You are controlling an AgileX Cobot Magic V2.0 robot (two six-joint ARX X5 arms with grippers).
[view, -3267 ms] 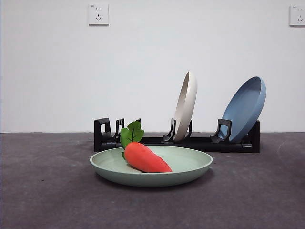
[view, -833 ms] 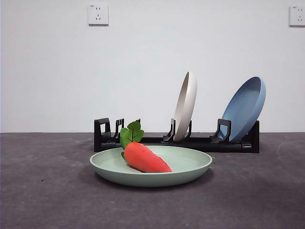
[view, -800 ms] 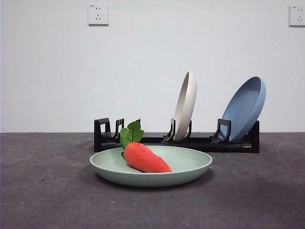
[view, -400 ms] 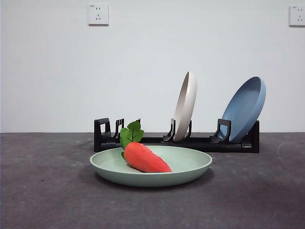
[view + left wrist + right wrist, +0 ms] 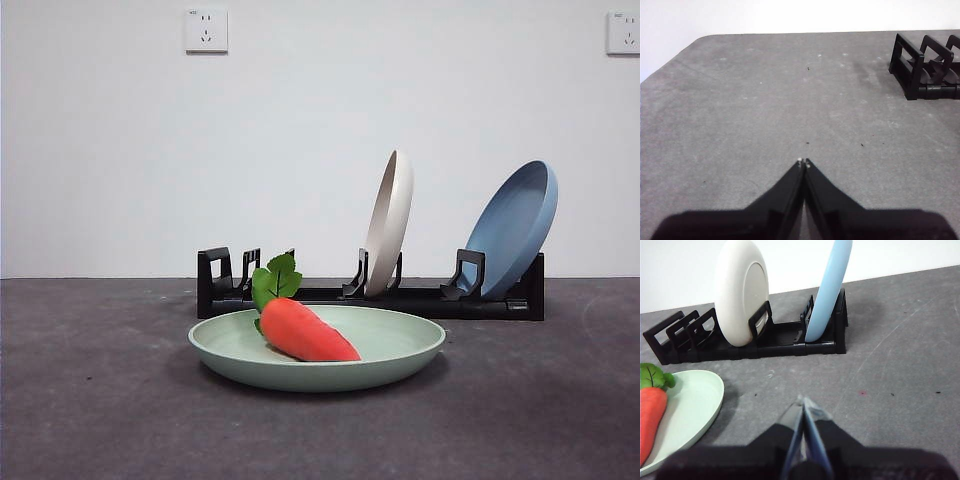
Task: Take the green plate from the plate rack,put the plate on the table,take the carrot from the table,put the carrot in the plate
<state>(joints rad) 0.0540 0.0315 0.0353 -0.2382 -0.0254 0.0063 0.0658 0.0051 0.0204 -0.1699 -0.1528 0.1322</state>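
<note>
a pale green plate (image 5: 317, 347) lies flat on the dark grey surface (image 5: 90, 400), nearest the front camera. inside it rests the orange-red carrot (image 5: 305, 330), lying on its side towards the plate's left half, blunt tip pointing forward and right, green leaves (image 5: 275, 279) raised at the back over the plate's far rim.

just behind the plate stands the long black plate rack (image 5: 370, 290). its left slots hold nothing. a cream-white plate (image 5: 389, 222) stands almost upright in the middle holder, and a blue plate (image 5: 513, 228) leans to the right in the end holder.

both arms are out of the front view. the right tool (image 5: 802, 405) hangs over bare surface with its two black jaws pressed together, gripping nothing; the green plate and carrot sit off to one side of it, apart from it, with the rack beyond. the left tool (image 5: 803, 162) is also closed to a point over bare surface, holding nothing, well away from the carrot; only what seems to be the empty end of the rack shows at the edge of its view.
</note>
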